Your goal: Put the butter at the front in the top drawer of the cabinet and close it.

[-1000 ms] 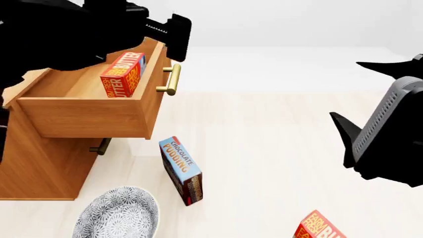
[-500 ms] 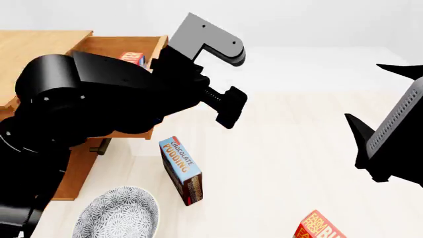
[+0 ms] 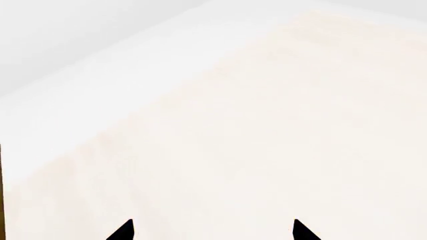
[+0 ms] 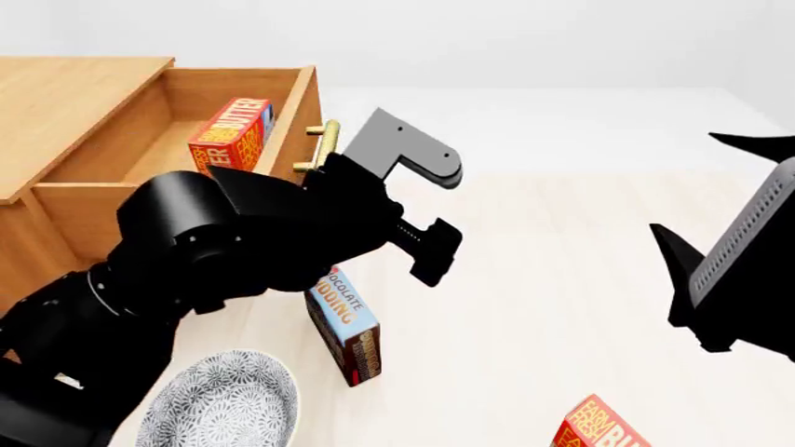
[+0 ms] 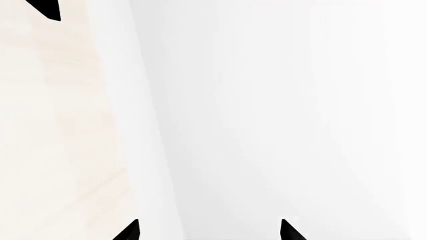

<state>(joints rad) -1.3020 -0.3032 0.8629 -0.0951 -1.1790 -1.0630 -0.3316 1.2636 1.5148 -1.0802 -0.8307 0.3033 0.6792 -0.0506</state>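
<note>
The cabinet [image 4: 62,93] stands at the left with its top drawer [image 4: 186,200] pulled open, brass handle [image 4: 320,147] facing right. One butter carton [image 4: 231,136] stands tilted inside the drawer. A second butter carton [image 4: 604,426] lies on the floor at the view's lower edge. My left gripper [image 4: 429,250] hangs just right of the drawer's handle, open and empty; its wrist view shows only floor between the parted tips [image 3: 212,231]. My right gripper [image 4: 690,184] is open and empty at the far right, also seen in its wrist view [image 5: 208,231].
A blue chocolate pudding box [image 4: 344,326] stands on the floor below my left gripper. A patterned grey bowl [image 4: 223,405] sits at the lower left. My left arm [image 4: 211,251] covers the drawer's front and the lower drawer. Pale floor stretches between the two grippers.
My left arm has drawn out of the drawer and dropped down and right, in front of the drawer. The butter stays inside. The drawer stays open. The right gripper barely shifted.
</note>
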